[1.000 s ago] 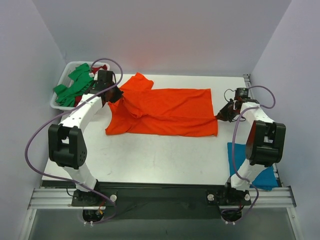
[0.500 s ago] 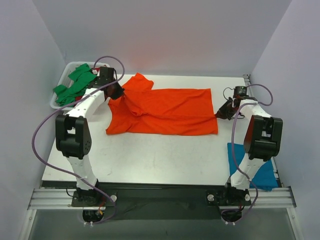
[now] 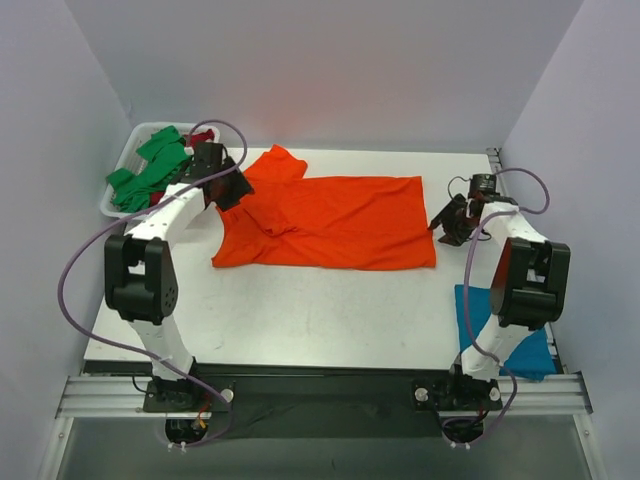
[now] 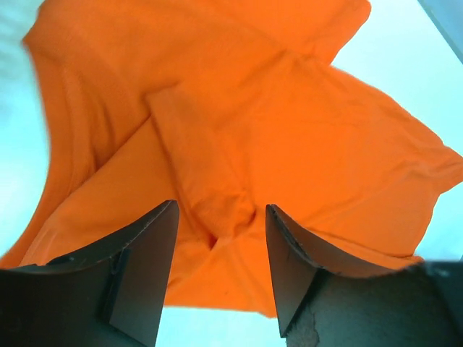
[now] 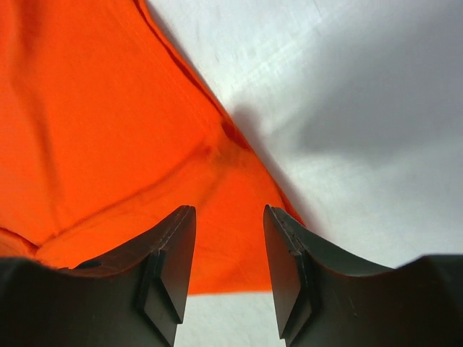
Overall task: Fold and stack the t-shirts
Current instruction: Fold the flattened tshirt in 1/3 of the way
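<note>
Across the middle of the white table, the orange t-shirt lay spread flat, its long edges running left to right. One sleeve stuck out toward the far left corner, and the cloth was rumpled near that end. Only the overhead view took in the whole garment. It alone also showed the white tray at the far left, where the green t-shirt was heaped beside the dark red t-shirt. The teal blue t-shirt lay at the near right edge, partly hidden behind the right arm. From above, the left gripper sat at the orange shirt's left end, beside the tray. The right gripper sat at the shirt's right edge. How far either pair of fingers stood apart could not be read from there.

The wrist cameras settled that. The left wrist view showed its two dark fingers wide apart with nothing clamped. Orange cloth filled the gap, and a raised crease ran down the fabric toward the space between the tips. The right wrist view showed its fingers parted by a moderate gap, also holding nothing. They hung over the shirt's right-hand corner, where the hem met bare table and a shadow fell beside it. Neither wrist view took in the tray or the other shirts.
</note>
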Controlling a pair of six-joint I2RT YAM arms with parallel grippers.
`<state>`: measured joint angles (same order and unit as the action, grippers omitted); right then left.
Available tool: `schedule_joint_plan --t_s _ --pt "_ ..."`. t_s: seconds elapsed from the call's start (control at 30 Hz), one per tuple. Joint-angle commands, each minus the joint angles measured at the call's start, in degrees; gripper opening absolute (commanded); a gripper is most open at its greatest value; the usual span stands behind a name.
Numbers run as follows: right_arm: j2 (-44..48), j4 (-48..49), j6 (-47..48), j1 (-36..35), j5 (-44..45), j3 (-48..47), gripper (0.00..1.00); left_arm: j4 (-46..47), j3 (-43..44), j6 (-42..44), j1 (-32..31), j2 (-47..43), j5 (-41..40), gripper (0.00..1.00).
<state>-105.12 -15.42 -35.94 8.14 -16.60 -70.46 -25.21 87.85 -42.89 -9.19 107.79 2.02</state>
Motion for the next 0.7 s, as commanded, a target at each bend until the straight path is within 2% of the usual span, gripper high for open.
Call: schedule_joint_plan --t_s 0.0,0.13,0.2,0.27,0.43,0.67 --pt "10.27 -2.60 -0.62 -0.32 2.01 6.45 0.42 1.31 -6.53 -1.57 0.40 -10.64 -1.05 0.61" --pt "17.04 -0.67 -1.41 -0.32 2.62 16.03 0.38 2.10 -20.75 -3.60 0.49 -18.65 -3.15 0.55" --pt "20.12 0.13 -1.50 -0.32 3.32 20.42 0.32 3.31 -25.60 -4.56 0.58 -23.12 -4.13 0.51" --pt "22.41 0.83 -1.58 -0.32 3.68 22.55 0.32 3.77 -30.95 -5.27 0.58 -25.42 -4.92 0.48" --pt "23.65 2.15 -2.11 -0.32 4.03 26.77 0.31 4.03 -37.57 -5.80 0.84 -29.39 -6.77 0.47" --pt "19.97 5.48 -3.78 -0.41 3.33 25.29 0.31 11.75 -44.08 -5.97 2.95 -28.78 -2.03 0.49"
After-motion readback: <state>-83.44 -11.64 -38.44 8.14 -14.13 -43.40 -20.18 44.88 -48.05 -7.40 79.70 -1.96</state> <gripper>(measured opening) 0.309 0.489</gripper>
